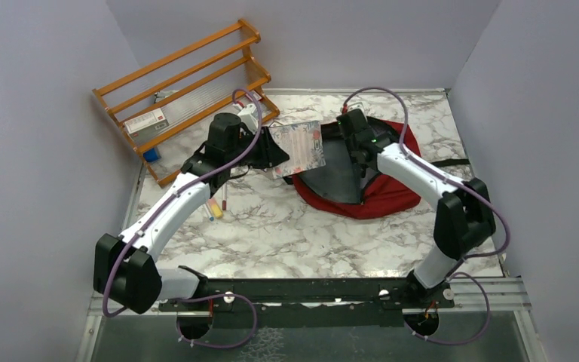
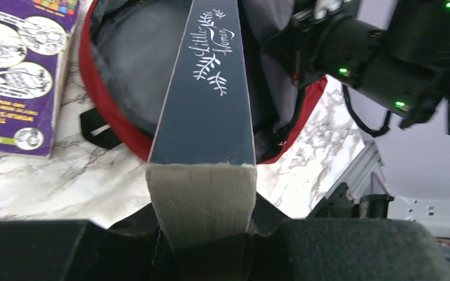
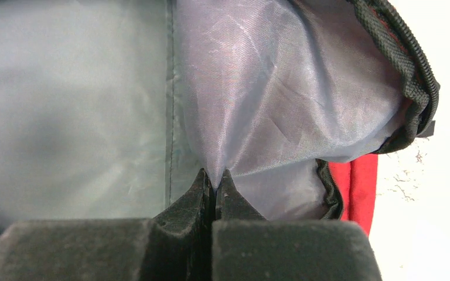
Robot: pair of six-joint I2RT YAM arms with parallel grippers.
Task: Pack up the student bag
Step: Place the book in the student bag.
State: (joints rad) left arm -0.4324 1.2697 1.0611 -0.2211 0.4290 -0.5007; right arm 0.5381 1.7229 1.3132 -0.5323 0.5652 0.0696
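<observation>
Grey walls box in a marble surface [image 1: 271, 234]. At 3 o'clock lies the red bag [image 1: 381, 200], mouth open. Right fingers [image 3: 214, 187] are pressed together, pinching its grey lining. Left fingers [image 2: 204, 243] pinch a dark book [image 2: 205, 99] aimed at the mouth. Best to hold the lining up and slide the book in flat. A wooden rack [image 1: 185, 90] stands at 10 o'clock.

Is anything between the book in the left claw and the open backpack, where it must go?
Nothing visible does. The Little Women book points at the open mouth of the red backpack; the right claw only pinches its grey lining.
</observation>
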